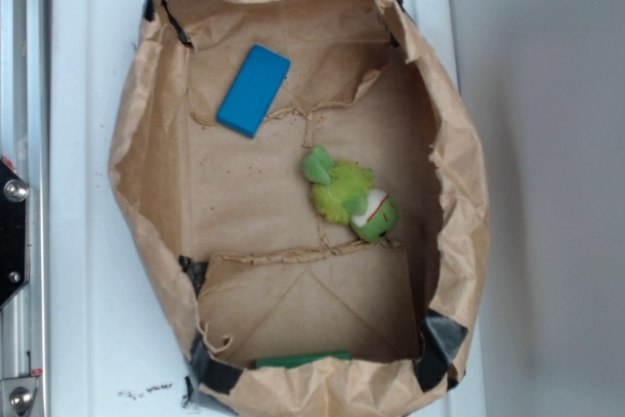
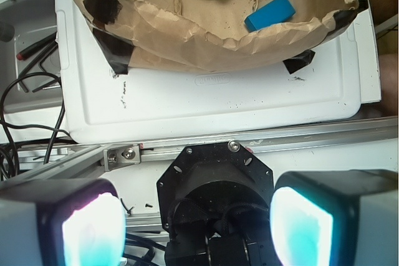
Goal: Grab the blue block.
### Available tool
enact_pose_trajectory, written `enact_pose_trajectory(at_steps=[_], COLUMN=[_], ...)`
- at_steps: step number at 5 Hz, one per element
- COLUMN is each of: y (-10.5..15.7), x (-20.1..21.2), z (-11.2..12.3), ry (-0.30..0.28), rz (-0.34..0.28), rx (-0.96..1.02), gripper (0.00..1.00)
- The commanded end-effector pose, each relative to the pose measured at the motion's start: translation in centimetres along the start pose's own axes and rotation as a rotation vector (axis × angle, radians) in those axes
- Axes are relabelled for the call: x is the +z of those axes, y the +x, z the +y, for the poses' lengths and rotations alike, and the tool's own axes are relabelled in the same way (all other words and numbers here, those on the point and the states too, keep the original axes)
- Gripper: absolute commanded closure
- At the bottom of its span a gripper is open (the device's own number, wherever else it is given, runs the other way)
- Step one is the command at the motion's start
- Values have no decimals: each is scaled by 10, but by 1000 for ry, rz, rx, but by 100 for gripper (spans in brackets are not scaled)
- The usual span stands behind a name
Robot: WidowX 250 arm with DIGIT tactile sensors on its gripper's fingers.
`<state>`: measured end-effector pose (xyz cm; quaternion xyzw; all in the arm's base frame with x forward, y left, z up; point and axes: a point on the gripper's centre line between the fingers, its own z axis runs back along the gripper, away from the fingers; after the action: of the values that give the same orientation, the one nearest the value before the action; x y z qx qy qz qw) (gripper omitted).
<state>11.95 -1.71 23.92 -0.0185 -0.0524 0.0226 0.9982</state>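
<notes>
The blue block [image 1: 253, 90] is a flat bright blue slab lying on the floor of the brown paper bag [image 1: 146, 104], in its upper left part. In the wrist view the blue block [image 2: 270, 13] shows at the top right, just inside the bag's rim. My gripper [image 2: 196, 225] is open and empty, its two pads wide apart, far back from the bag over the robot's black base. The gripper does not show in the exterior view.
A green plush toy [image 1: 349, 197] lies right of the bag's middle. A flat dark green block [image 1: 301, 360] lies against the bag's lower wall. The bag sits on a white tray [image 2: 218, 101]. An aluminium rail [image 2: 299, 136] and cables [image 2: 31, 110] lie near the base.
</notes>
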Motion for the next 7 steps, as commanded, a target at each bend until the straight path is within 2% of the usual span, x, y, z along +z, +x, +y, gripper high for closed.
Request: enact_pose_trajectory(at_steps=[1, 2, 3, 4, 7], y=[77, 110, 129, 142, 142], x=[-29, -49, -66, -82, -82], z=[2, 23, 33, 46, 46], ry=[5, -5, -39, -23, -23], rz=[-62, -116, -170, -182, -182], rx=[204, 433, 639, 785, 785], gripper=[0, 0, 0, 0, 0])
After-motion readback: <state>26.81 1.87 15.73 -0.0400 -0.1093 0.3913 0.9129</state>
